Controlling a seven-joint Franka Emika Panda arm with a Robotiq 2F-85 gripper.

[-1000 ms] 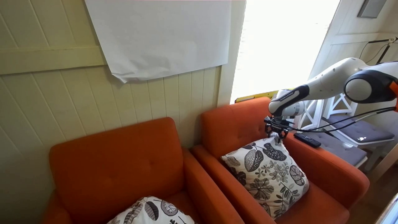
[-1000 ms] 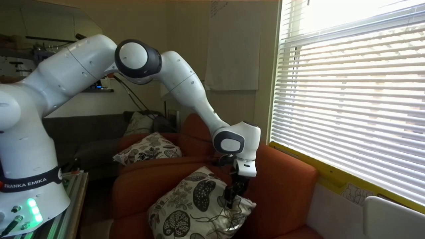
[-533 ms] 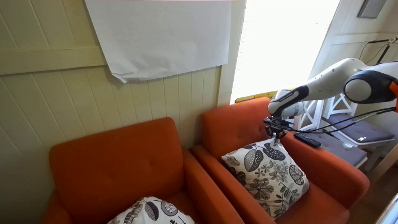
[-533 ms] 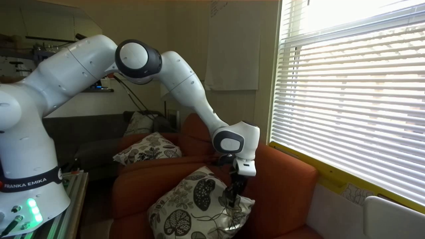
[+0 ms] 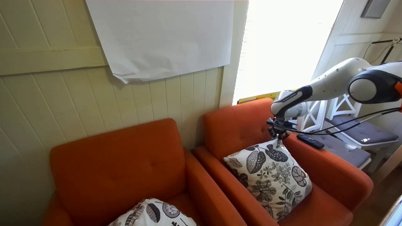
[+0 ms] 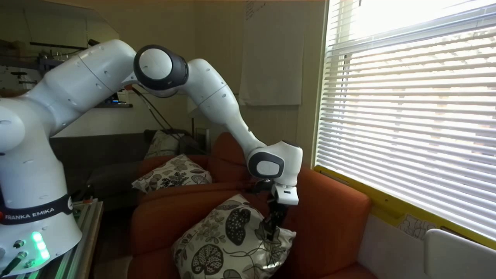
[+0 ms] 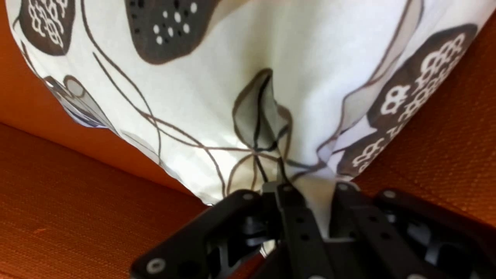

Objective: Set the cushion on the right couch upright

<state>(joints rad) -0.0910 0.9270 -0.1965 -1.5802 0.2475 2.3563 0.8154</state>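
The cushion (image 5: 270,175), white with a dark leaf print, rests tilted on the seat of the right couch (image 5: 237,125), the orange-red armchair beneath the window. One corner of it points up toward the chair's back. At that corner my gripper (image 5: 279,139) reaches down from above; in an exterior view its black gripper (image 6: 272,228) sinks into the bunched fabric. From the wrist view, creases in the cushion (image 7: 201,97) run into the gripper (image 7: 315,188), which is shut on a pinched fold. Some white cloth shows between the narrowly spaced fingers (image 7: 300,228).
A remote control (image 5: 310,141) lies on the armrest beside the arm. Another orange armchair (image 5: 119,163) stands alongside with a matching pillow (image 5: 154,215). White chairs with grey pads (image 5: 364,128) stand beyond the armrest. A yellow ledge (image 6: 379,205) runs under the window.
The jaws have come together on the cushion's corner, and the fabric there has drawn in slightly. Arm and cushion otherwise hold almost the same place.
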